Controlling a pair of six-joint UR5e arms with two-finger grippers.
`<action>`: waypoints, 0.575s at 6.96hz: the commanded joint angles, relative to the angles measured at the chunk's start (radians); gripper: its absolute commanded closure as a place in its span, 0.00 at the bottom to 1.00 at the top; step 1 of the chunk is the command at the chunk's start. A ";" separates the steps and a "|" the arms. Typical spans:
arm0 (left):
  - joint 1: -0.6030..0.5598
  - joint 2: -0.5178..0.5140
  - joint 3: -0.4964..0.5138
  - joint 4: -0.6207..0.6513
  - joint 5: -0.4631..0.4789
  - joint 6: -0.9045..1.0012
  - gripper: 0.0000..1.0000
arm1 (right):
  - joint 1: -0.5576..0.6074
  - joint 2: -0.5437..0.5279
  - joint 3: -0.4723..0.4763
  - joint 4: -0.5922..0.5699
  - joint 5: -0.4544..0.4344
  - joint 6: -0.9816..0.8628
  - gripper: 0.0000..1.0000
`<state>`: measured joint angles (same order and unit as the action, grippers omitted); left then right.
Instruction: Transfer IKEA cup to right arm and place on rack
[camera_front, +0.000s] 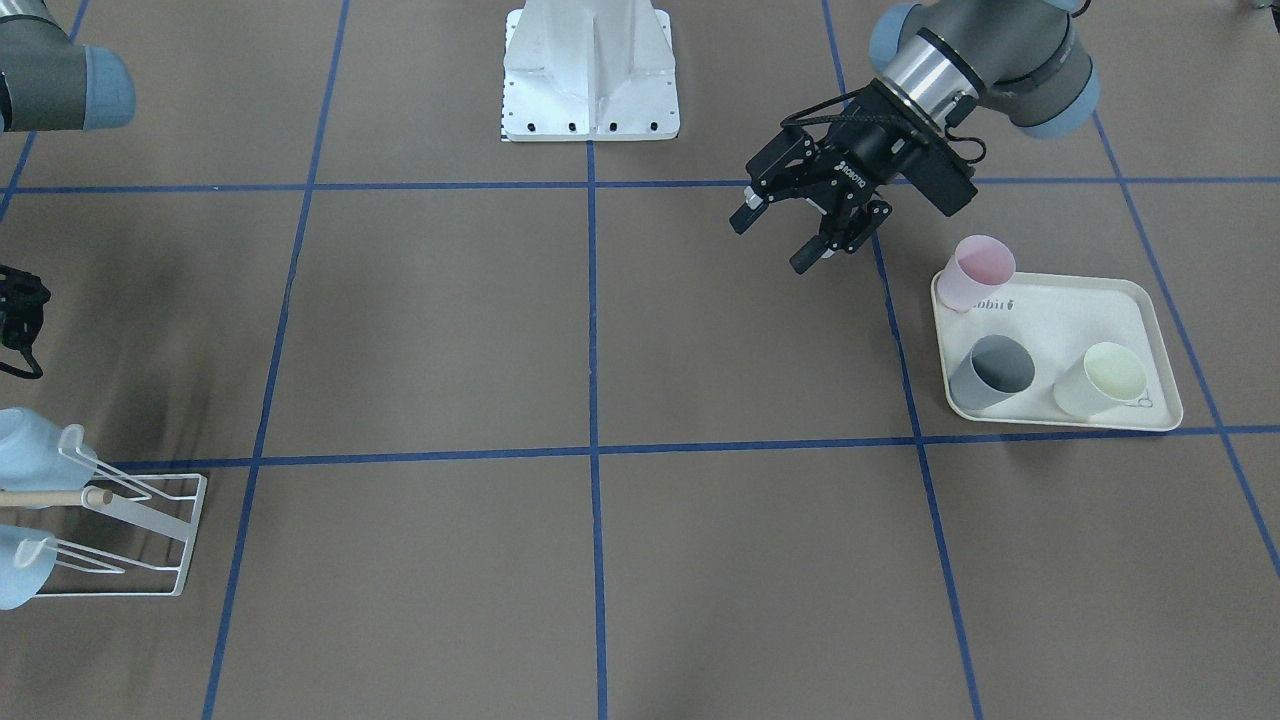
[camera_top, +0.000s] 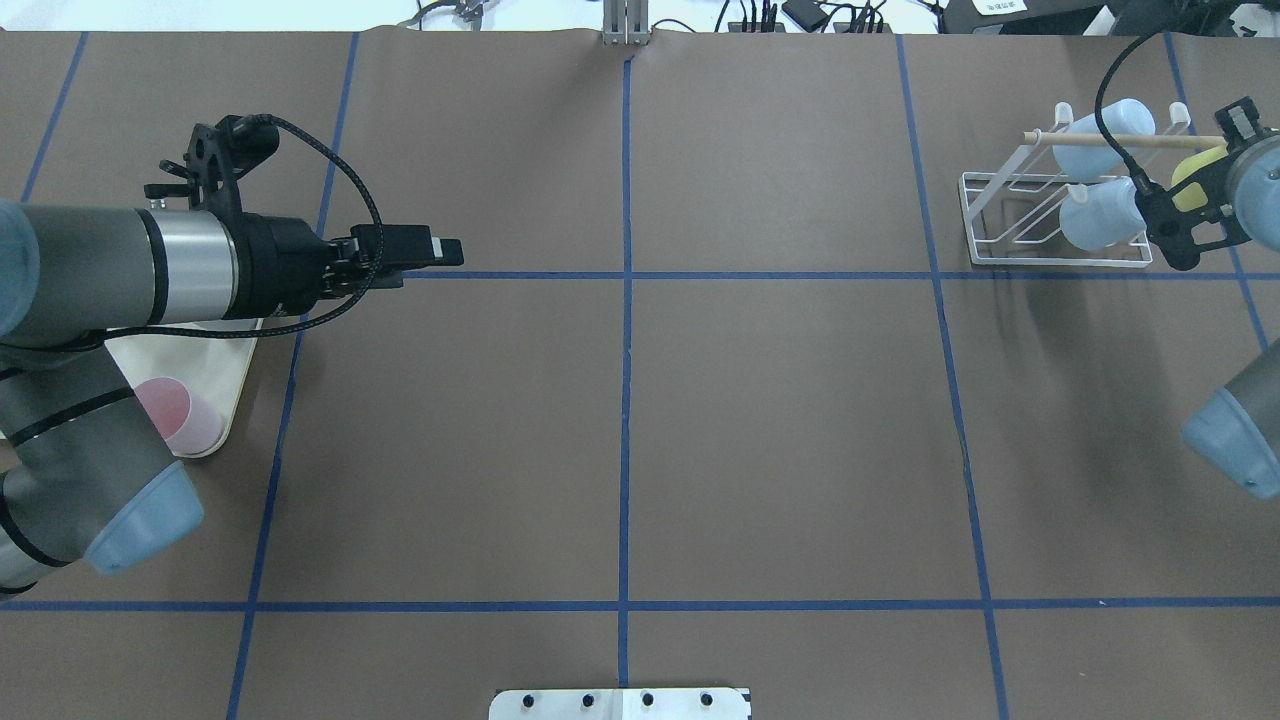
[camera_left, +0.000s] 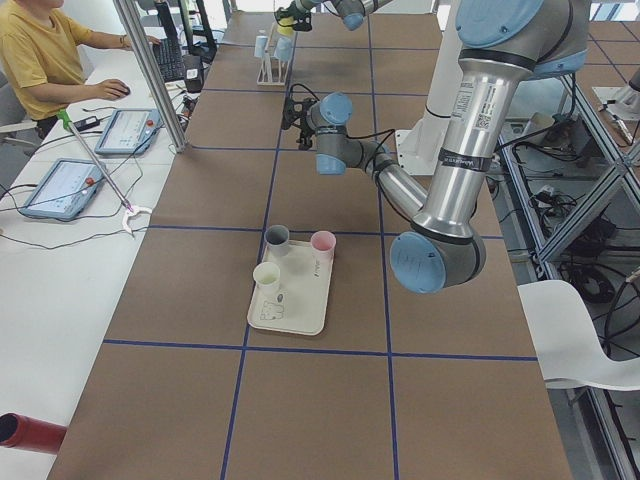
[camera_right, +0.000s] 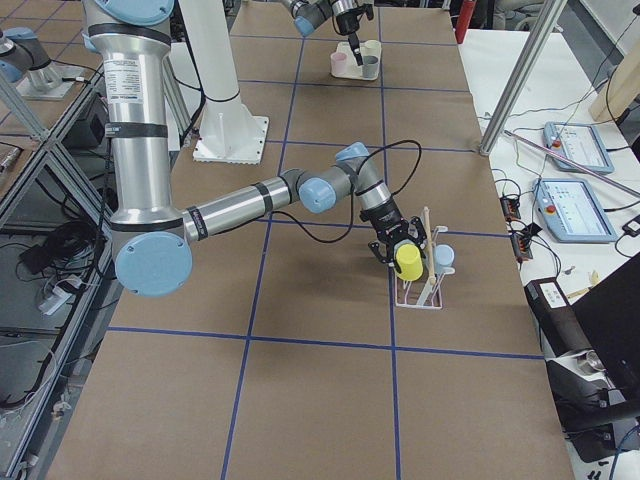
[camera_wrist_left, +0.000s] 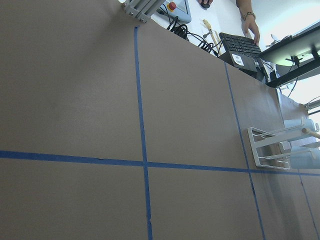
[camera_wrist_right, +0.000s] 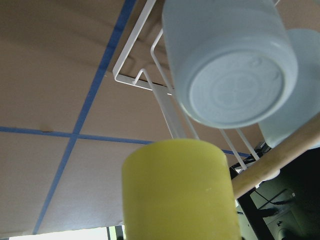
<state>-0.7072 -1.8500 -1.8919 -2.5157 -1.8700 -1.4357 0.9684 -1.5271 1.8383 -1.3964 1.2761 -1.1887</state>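
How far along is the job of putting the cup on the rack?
Done: the handover looks finished; the left gripper is open and empty, and two blue cups already hang on the rack. In hand: the right gripper holds the yellow cup close by the rack. Left: seating it there and letting go. Three cups wait on the tray.

Matt plastic cup, white wire rack

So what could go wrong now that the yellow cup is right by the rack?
The yellow cup could knock the blue cups already hanging there, or catch the wooden rod. The wire rack looks light, so a nudge might slide or tip it.
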 joint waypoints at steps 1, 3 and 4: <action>0.000 0.000 0.001 0.000 0.000 0.000 0.01 | -0.005 0.010 -0.016 0.002 -0.001 -0.003 1.00; 0.002 -0.002 0.007 0.000 0.000 0.000 0.01 | -0.005 0.010 -0.022 0.008 -0.012 -0.073 1.00; 0.003 -0.002 0.008 0.000 0.000 0.000 0.01 | -0.005 0.010 -0.025 0.008 -0.014 -0.074 1.00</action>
<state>-0.7053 -1.8510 -1.8861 -2.5158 -1.8699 -1.4358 0.9635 -1.5175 1.8165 -1.3896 1.2656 -1.2475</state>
